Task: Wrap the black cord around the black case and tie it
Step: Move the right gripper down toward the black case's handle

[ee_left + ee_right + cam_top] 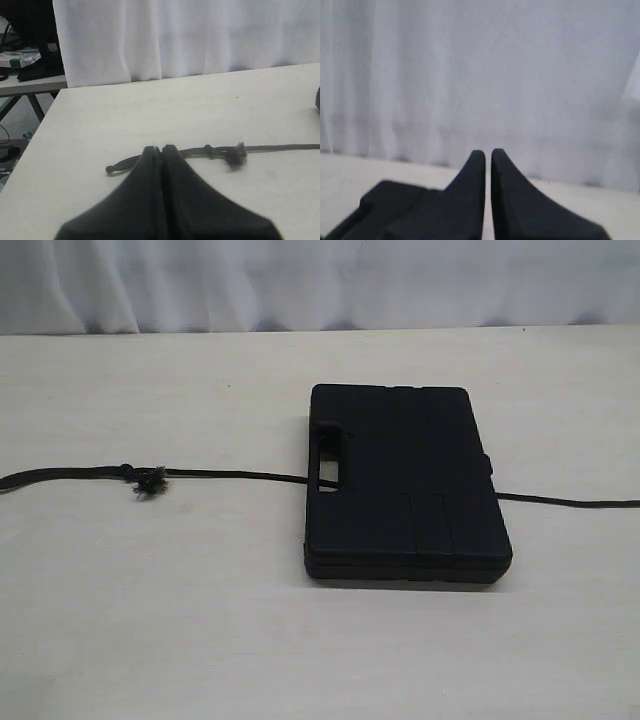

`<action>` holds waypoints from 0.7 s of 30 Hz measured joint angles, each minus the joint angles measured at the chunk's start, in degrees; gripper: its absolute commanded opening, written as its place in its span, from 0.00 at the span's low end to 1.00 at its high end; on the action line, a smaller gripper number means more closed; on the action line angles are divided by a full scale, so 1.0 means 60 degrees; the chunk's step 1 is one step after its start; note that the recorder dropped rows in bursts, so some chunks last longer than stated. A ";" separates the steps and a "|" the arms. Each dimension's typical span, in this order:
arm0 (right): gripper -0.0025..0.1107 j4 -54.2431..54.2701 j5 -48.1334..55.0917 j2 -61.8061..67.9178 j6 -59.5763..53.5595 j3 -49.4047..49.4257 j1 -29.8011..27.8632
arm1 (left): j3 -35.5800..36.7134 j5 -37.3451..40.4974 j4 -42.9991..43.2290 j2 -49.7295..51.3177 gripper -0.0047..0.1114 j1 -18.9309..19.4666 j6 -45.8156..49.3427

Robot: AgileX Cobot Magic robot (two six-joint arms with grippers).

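A flat rectangular black moulded plastic case [405, 480] lies on the pale surface [200, 620], atop a long thin black braided cord [230, 474] that runs out from both its sides. The left gripper [161, 148] and the right gripper [488, 152] are each pressed together, empty
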 measured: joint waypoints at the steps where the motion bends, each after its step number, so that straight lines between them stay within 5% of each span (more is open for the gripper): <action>1: 0.06 0.0000 -0.0355 0.0000 0.0000 0.0000 0.0000 | 0.0000 0.0000 0.0000 0.0000 0.04 0.0000 0.0000; 11: 0.11 0.0182 -0.3726 -0.0014 0.2960 -0.0055 0.0000 | 0.0000 0.0000 0.0000 0.0000 0.04 0.0000 0.0000; 18: 0.49 0.0023 -0.0620 0.0683 0.3572 -0.1933 0.0000 | 0.0000 0.0000 0.0000 0.0000 0.04 0.0000 0.0000; 21: 0.50 0.0017 0.1072 0.1546 0.3638 -0.3035 0.0000 | 0.0000 0.0000 0.0000 0.0000 0.04 0.0000 0.0000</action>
